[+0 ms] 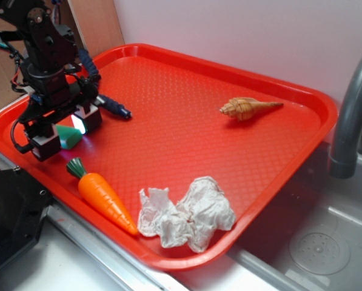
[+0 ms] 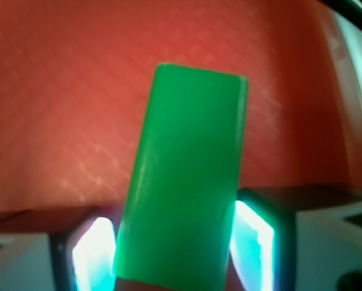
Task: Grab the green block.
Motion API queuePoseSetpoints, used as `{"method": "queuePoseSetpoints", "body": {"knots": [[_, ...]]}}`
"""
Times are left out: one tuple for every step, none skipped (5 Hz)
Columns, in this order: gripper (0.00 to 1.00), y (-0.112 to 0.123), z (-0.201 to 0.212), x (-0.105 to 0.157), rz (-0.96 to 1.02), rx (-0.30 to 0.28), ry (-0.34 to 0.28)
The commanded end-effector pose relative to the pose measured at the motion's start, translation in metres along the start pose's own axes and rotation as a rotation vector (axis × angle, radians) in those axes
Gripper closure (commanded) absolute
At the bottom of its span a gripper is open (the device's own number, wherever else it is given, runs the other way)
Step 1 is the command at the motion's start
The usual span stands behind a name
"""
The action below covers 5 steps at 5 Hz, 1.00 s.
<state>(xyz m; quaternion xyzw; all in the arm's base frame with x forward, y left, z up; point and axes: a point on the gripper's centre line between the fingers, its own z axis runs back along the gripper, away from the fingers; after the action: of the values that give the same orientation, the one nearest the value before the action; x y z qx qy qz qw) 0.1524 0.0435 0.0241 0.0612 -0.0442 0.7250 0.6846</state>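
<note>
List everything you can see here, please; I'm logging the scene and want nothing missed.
Flat rectangular green block: one, bright green, on the tray's near-left part, between the gripper's fingers.
Toy plastic carrot: one, orange with dark green top, lying along the tray's front edge.
Crumpled white paper: one wad, white, front of the tray, right of the carrot.
Spiral seashell: one, tan, far right part of the tray.
Textured plastic tray: one, red, under all of these.
Curved faucet: one, grey, right edge, over a metal sink.
Gripper: one, black with lit pads, straddling the block; contact unclear.
</note>
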Motion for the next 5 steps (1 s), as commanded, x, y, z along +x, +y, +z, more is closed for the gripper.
{"method": "queuePoseSetpoints", "body": {"knots": [[1.00,-0.039,0.089,-0.012,-0.455,-0.065,0.081],[1.00,-0.051,0.116,-0.023,-0.708,-0.032,0.185],[1.00,-0.052,0.142,-0.030,-0.956,-0.089,0.172],[1.00,-0.051,0.166,-0.031,-1.204,-0.167,0.205],[1.00,-0.049,0.176,-0.030,-1.410,-0.234,0.201]]}}
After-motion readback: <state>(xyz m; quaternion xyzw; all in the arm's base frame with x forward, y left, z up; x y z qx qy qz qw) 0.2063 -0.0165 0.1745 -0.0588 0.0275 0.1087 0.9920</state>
